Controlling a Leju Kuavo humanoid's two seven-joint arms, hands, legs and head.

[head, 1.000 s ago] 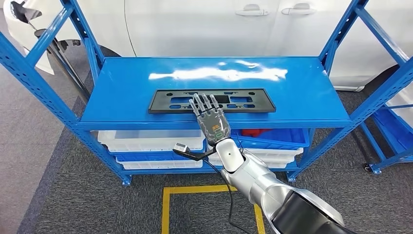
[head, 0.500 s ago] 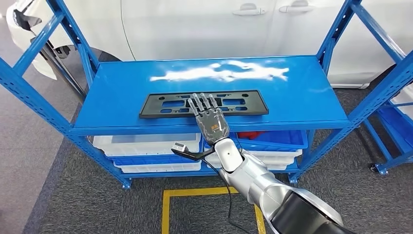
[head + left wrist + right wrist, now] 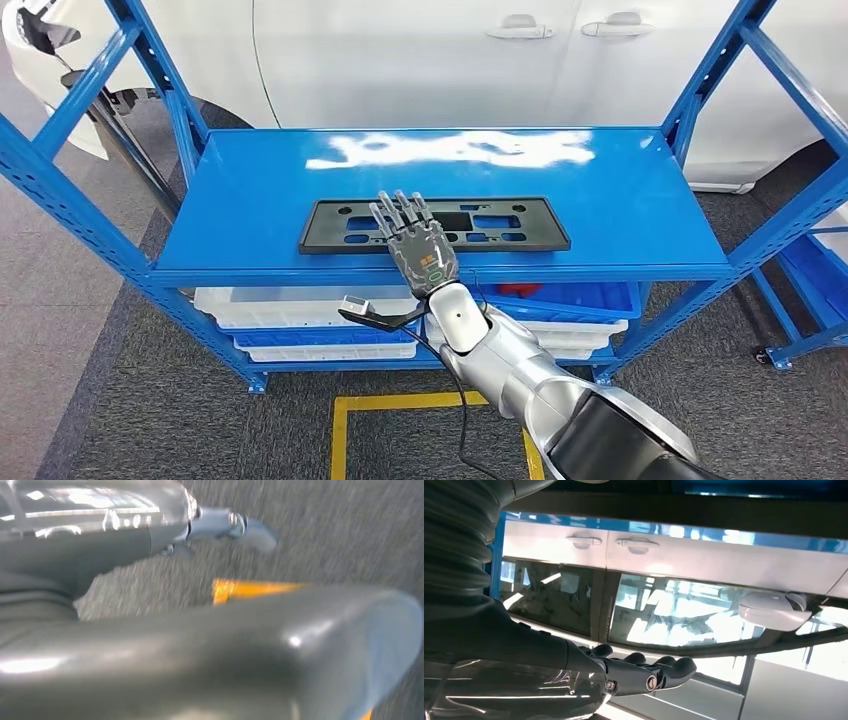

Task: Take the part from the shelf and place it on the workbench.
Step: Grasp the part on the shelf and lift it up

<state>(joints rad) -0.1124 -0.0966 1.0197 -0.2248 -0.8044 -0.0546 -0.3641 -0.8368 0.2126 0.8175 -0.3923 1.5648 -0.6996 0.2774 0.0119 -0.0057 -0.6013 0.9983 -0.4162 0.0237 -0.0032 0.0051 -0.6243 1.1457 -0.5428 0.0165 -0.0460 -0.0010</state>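
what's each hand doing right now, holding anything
Right hand: open, fingers spread flat over the black plastic panel on the blue shelf, not gripping it.
Left hand: cannot tell, the wrist view is blurred.

One black part (image 3: 434, 224) is lying on the top shelf (image 3: 250, 190) of one blue rack (image 3: 140, 270) — one robot hand (image 3: 418, 246) is showing over it. Below, several white trays (image 3: 300, 297) and two blue bins (image 3: 585, 292) are sitting — one white car (image 3: 420, 60) is standing behind.
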